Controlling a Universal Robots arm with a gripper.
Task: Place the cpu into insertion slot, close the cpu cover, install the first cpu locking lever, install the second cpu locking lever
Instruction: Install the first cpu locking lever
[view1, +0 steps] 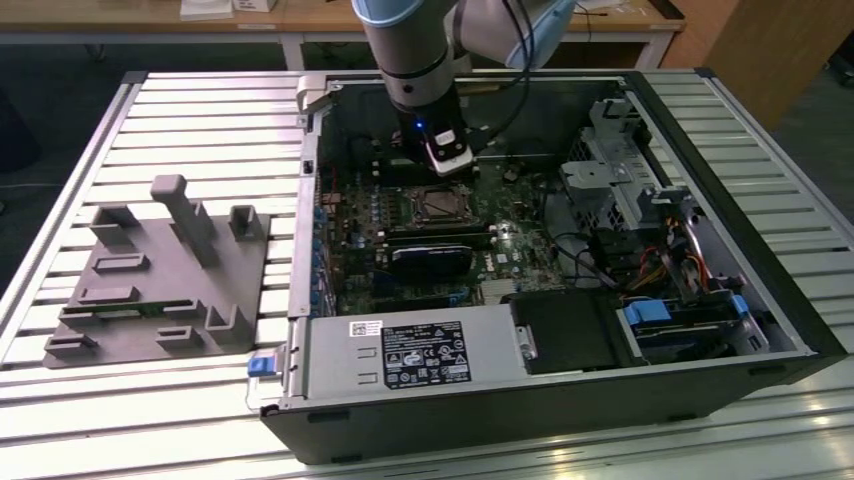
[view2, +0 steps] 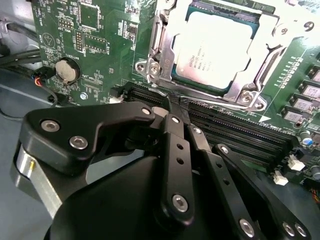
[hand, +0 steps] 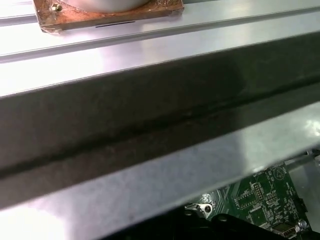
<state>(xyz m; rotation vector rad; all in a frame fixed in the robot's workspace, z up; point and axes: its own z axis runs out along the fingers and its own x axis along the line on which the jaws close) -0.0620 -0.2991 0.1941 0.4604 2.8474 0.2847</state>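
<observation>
Nearest the exterior view's camera, a grey power supply unit (view1: 407, 352) is lying along the front edge of the open computer case (view1: 747, 380), which is resting on a slatted metal table (view1: 80, 130). On the exterior view's left, apart from the case, a grey moulded fixture tray (view1: 154, 275) is sitting on the same table. Beyond the power supply, a dark card (view1: 430, 252) is standing on the green motherboard (view1: 350, 235). Just past that card, the insertion slot (view1: 438, 204) is lying flat on the board, and the arm's gripper (view1: 449, 172) is hanging directly behind it, close above the board.

In the second wrist view, the gripper (view2: 179, 102) is showing its black fingers (view2: 175, 116) pressed together with nothing between them, their tip hovering over the long black memory slots (view2: 235, 132) right beside the socket. The cpu (view2: 212, 47) is sitting inside the insertion slot, and the cpu cover (view2: 272, 35) is lying down around it, its silvery frame bordering the chip's metal top. A round coin battery (view2: 67, 70) is sitting on the board off to one side.
</observation>
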